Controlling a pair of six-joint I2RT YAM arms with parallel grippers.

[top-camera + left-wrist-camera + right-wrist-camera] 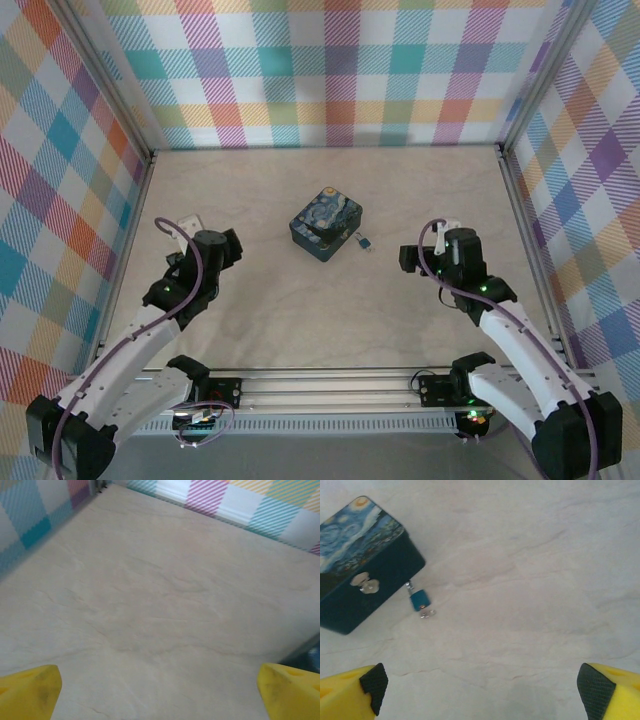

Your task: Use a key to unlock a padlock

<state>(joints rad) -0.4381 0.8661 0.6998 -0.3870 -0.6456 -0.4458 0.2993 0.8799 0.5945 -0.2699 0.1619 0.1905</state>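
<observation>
table point(260, 330), top view: starry-print box point(325, 222) near the centre. padlock point(362, 240) lies flat on the table at the box's 4 o'clock, just beside it.

right wrist view: the padlock is blue-bodied, and its silvery shackle point(408, 585) points to 11 o'clock, toward the box wall. it is close to the wall; touching or not, cannot tell. the padlock does not hang from the box's latch point(365, 584), which sits at its 10 o'clock. a small silvery bit at the body's 5 o'clock end is maybe the key point(426, 613) seated in the keyway, but too small to be sure. shackle sprung or locked: cannot tell.

left gripper point(160, 695): fingers spread full wide, nothing between them, bare table beneath. in the top view it is at the box's 9 o'clock, well apart.

right gripper point(482, 692): fingers also spread full wide, empty. it is at the padlock's 3 o'clock, apart from it.

progress, my reading: neither of the 2 grippers has key or padlock in hand. if the silvery bit is the key, insertion is done. whether the turn is done hinges on the shackle, which is unreadable here.
</observation>
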